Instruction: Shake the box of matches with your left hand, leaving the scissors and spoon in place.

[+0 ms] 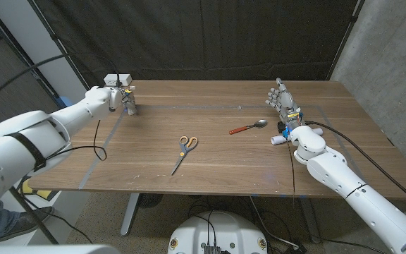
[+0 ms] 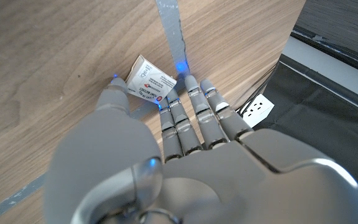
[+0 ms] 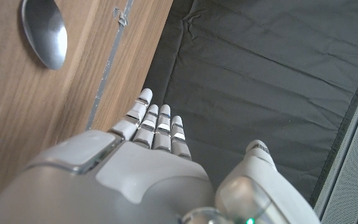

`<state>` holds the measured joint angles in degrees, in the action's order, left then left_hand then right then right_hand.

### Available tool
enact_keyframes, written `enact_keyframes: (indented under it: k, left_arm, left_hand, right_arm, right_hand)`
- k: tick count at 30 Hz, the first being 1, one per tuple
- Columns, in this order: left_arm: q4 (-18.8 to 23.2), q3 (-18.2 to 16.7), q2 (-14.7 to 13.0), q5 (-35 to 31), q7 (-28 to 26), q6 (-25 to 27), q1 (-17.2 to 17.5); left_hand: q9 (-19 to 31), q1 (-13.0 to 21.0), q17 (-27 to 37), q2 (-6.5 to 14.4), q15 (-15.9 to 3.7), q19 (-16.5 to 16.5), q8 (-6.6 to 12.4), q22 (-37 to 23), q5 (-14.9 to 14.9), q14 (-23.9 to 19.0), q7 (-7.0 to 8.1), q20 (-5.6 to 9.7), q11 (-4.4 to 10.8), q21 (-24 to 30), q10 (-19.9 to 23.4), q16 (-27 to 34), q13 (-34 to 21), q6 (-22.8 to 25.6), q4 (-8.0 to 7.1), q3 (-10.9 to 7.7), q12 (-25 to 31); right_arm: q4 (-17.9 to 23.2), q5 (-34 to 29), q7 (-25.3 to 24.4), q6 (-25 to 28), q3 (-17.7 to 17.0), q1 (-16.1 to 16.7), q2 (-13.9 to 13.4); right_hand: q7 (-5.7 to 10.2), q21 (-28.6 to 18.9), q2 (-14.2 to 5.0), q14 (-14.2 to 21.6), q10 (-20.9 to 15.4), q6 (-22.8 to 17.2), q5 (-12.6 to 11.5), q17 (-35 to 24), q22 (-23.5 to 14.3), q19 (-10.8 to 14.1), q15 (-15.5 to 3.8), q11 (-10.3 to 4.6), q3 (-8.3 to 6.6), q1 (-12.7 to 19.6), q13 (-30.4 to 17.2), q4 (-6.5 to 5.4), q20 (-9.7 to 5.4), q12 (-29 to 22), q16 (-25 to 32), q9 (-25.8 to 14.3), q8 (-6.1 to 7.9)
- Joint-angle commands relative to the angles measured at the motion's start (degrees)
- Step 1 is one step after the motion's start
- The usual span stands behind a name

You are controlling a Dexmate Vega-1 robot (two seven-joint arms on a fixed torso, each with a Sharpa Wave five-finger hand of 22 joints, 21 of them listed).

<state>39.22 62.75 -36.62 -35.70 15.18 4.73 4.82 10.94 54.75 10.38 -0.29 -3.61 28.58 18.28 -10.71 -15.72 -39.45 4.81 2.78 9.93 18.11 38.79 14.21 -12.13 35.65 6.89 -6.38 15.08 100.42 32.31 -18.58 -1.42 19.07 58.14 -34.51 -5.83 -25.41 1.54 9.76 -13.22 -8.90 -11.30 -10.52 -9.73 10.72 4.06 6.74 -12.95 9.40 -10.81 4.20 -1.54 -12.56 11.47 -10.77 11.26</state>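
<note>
The small white box of matches (image 2: 148,79) sits between the thumb and fingertips of my left hand (image 2: 166,143), which pinches it close over the wood. In the head view that left hand (image 1: 126,100) is at the table's far left corner. Scissors (image 1: 185,150) with yellow and blue handles lie at the table's middle. A spoon (image 1: 249,127) with a red handle lies right of them, and its bowl (image 3: 43,37) shows in the right wrist view. My right hand (image 1: 285,107) hovers edge-on well above the table right of the spoon, fingers straight and apart, holding nothing.
A white socket block (image 1: 112,79) stands at the far left edge just behind my left hand, and the block (image 2: 257,108) shows past the table edge in the left wrist view. Grey tape lines (image 1: 189,107) mark a rectangle on the wooden table (image 1: 210,169). Dark curtain hangs behind.
</note>
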Motion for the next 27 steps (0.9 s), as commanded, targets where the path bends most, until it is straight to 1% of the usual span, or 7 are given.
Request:
enact_keyframes:
  k: [1,5,9,14,19,23,27]
  left_arm:
    - [-13.79,3.59,6.83,4.67,-2.97,-6.35,-2.29]
    - [-18.57,6.74,9.81,8.49,-5.76,-4.97,-3.08]
    - [-17.17,11.3,9.43,13.99,-6.73,-2.51,-3.31]
    - [-16.56,13.98,9.22,17.84,-7.17,-2.08,-3.73]
    - [-17.24,13.97,8.52,18.43,-5.32,-7.7,-4.76]
    - [-0.8,10.49,0.53,16.24,-2.33,-2.66,-2.7]
    - [10.56,6.76,-4.35,13.66,-0.36,1.82,-0.57]
  left_hand:
    - [0.37,1.11,0.17,-0.22,-7.4,1.7,0.26,-0.05,0.36,-0.82,1.11,2.61,0.77,0.64,1.55,-0.01,-0.11,2.22,0.37,-0.15,-0.29]
    - [0.38,2.44,0.21,0.4,-7.45,4.83,0.29,0.13,0.86,-1.98,0.61,1.97,0.35,1.52,2.4,-0.19,-0.14,3.14,0.65,-0.67,-0.58]
    - [0.42,4.27,0.29,1.56,-7.67,8.62,0.32,0.29,1.88,-4.12,0.16,1.98,-0.05,2.53,3.85,-0.16,-0.2,4.42,0.92,-1.54,-0.76]
    - [0.51,6.81,0.37,3.09,-7.7,11.81,0.08,0.39,2.67,-5.86,-0.49,2.76,-0.81,3.31,5.19,-0.29,-0.57,5.05,1.38,-2.83,-0.74]
    - [0.56,7.81,0.41,3.77,-7.67,12.55,0.05,0.43,2.9,-6.23,-0.91,2.61,-1.02,3.44,5.16,-0.44,-0.78,5.45,1.52,-3.39,-0.87]
    - [0.6,8.3,0.42,4.03,-7.67,12.84,0.0,0.47,3.17,-6.75,-0.91,2.69,-0.76,3.39,5.73,-0.5,-0.94,5.74,1.52,-3.63,-0.76]
    - [0.61,8.44,0.42,4.12,-7.57,13.09,-0.03,0.48,3.34,-6.94,-0.91,2.73,-0.85,3.4,5.8,-0.58,-1.04,5.92,1.45,-3.71,-0.8]
  right_arm:
    - [0.59,-0.37,-0.2,0.95,0.29,-0.34,-0.19]
    - [0.6,-0.41,-0.05,1.15,0.42,-0.49,-0.24]
    - [0.73,-0.4,0.08,1.29,0.44,-0.53,-0.35]
    - [1.13,-0.45,0.1,1.63,0.43,-0.56,-0.61]
    - [1.34,-0.47,0.05,1.72,0.36,-0.54,-0.69]
    - [1.01,-0.35,0.3,1.1,0.21,-0.38,-0.58]
    - [0.51,-0.32,0.5,0.13,0.04,-0.08,-0.4]
  right_hand:
    - [0.05,0.17,-0.41,0.35,-0.13,-0.22,-0.11,-0.25,-0.31,0.63,0.12,-0.01,-0.01,0.2,-0.06,0.0,0.16,-0.15,0.07,-0.14,0.04]
    - [0.02,0.27,-0.43,0.39,-0.15,-0.2,-0.1,-0.25,-0.31,0.69,0.13,0.01,0.0,0.22,-0.07,0.02,0.13,-0.15,0.06,-0.14,0.03]
    - [0.03,0.35,-0.44,0.41,-0.12,-0.17,-0.09,-0.25,-0.32,0.72,0.11,-0.01,0.01,0.24,-0.07,0.05,0.15,-0.13,0.05,-0.14,0.02]
    - [0.09,0.45,-0.46,0.41,-0.11,-0.11,-0.08,-0.25,-0.32,0.79,0.15,0.07,0.03,0.25,-0.07,0.07,0.14,-0.11,0.02,-0.14,0.0]
    - [0.07,0.57,-0.47,0.43,-0.1,-0.13,-0.07,-0.25,-0.32,0.85,0.13,0.04,0.05,0.26,-0.07,0.09,0.14,-0.1,0.01,-0.14,0.0]
    - [0.1,0.67,-0.51,0.41,-0.06,-0.12,-0.07,-0.26,-0.33,0.9,0.16,-0.02,0.05,0.28,-0.07,0.11,0.15,-0.08,-0.02,-0.14,0.0]
    - [0.04,0.75,-0.55,0.42,-0.07,-0.1,-0.06,-0.26,-0.33,0.94,0.13,0.03,0.05,0.3,-0.07,0.12,0.15,-0.08,-0.04,-0.14,-0.01]
